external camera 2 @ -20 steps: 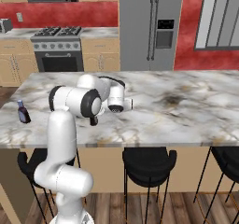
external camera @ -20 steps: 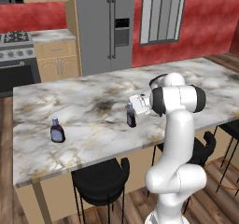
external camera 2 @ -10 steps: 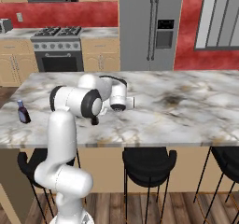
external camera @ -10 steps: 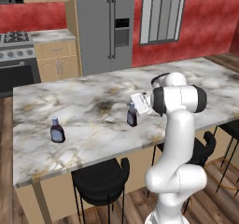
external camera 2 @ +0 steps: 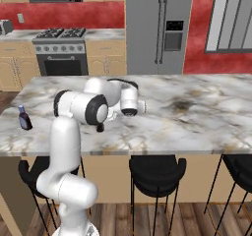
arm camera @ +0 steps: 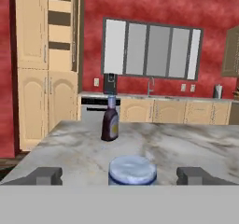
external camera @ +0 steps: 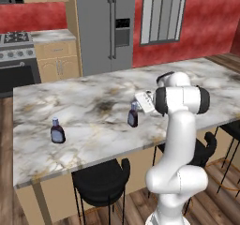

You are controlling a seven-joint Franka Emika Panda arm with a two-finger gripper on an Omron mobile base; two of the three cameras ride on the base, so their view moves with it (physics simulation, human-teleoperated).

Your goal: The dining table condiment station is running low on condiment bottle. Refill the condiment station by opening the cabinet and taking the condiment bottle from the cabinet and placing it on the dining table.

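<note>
- I see the condiment bottle [external camera: 133, 116] standing upright on the dining table [external camera: 84, 102], near the table's front edge and just left of the gripper [external camera: 142, 101] in the left base view.
- In the hand view, the blue cap of the condiment bottle [arm camera: 132, 170] sits low and centred between the two fingertips [arm camera: 44, 175], with clear marble on either side of it; the fingertips do not touch it.
- Jaw state: spread wide. One second ago the jaws were nearly pressed onto the bottle; half a second ago they were part way apart; now they stand clear of it.
- Compared with the earlier left base view, the bottle remains on the same spot of the marble and remains upright. The arm posture is close to unchanged, and the base cameras have not shifted.
- A second, squatter dark bottle [external camera: 57, 131] stands well apart on the marble towards the table's left end; the same bottle [arm camera: 110, 123] appears further along the table top in the hand view. It has not moved.
- In the hand view the tall cabinet [arm camera: 45, 64] stands beyond the table's far end, with shelves showing at its upper section.
- Black stools [external camera: 99, 177] stand under the table's near edge.
</note>
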